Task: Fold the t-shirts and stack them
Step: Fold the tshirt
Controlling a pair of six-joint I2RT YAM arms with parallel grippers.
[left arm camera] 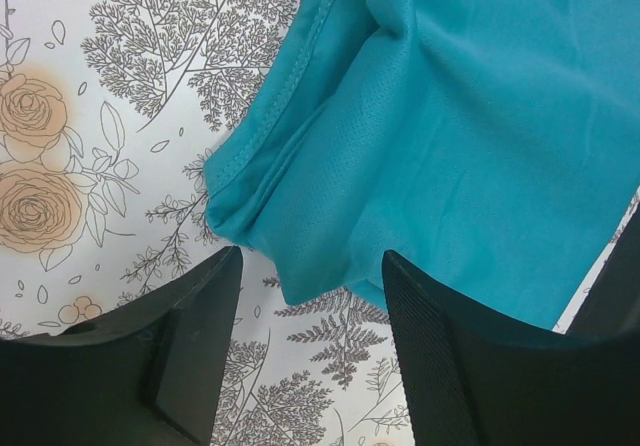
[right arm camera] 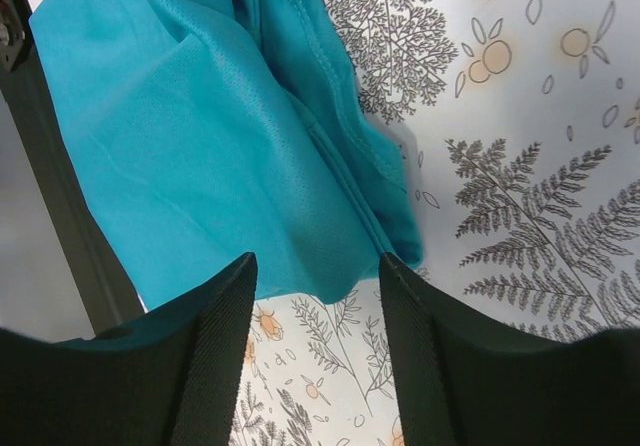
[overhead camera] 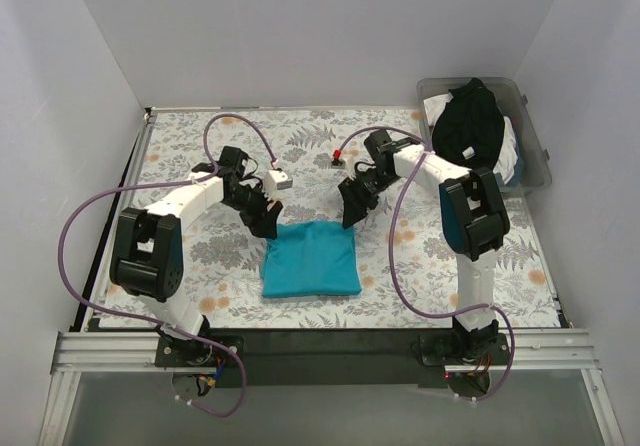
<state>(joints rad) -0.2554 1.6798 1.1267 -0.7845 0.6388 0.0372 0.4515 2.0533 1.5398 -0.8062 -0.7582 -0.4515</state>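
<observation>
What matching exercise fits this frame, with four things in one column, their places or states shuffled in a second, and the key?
Column one:
1. teal t-shirt
2. black t-shirt
3. left gripper
4. right gripper

Column two:
A. open, at the teal t-shirt's far right corner
B. heaped in the clear bin at the far right
C. folded flat on the tablecloth, between the arms
D. open, at the teal t-shirt's far left corner

Pairs: 1-C, 2-B, 3-D, 4-A.
</observation>
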